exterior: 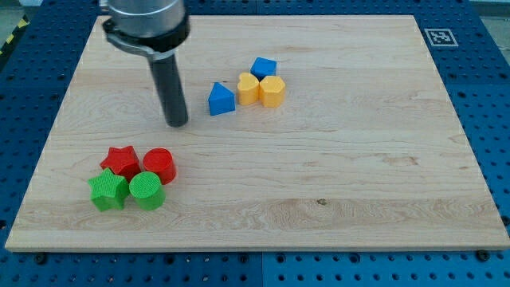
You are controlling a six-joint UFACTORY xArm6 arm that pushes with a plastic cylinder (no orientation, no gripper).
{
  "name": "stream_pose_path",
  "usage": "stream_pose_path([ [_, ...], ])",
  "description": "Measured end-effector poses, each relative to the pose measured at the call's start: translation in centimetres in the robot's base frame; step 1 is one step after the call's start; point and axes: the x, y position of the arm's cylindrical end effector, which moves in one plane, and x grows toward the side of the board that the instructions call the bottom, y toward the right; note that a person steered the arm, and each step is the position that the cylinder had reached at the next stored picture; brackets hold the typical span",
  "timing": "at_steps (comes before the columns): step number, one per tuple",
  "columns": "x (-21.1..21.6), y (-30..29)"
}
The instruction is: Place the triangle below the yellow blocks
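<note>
A blue triangle lies on the wooden board, just left of two yellow blocks: a yellow heart-like block and a yellow hexagon. A blue cube-like block sits above the yellow ones, touching them. My tip rests on the board to the left of the triangle, about a block's width away and slightly lower in the view. The rod rises from it toward the view's top.
A cluster sits at the view's lower left: a red star, a red cylinder, a green star and a green cylinder. A marker tag is at the board's top right corner.
</note>
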Motion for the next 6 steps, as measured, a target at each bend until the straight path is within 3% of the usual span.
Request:
stream_pose_path([
  [1, -4.7, -0.4],
  [2, -5.8, 2.7],
  [4, -2.6, 4.3],
  [6, -2.6, 9.5],
])
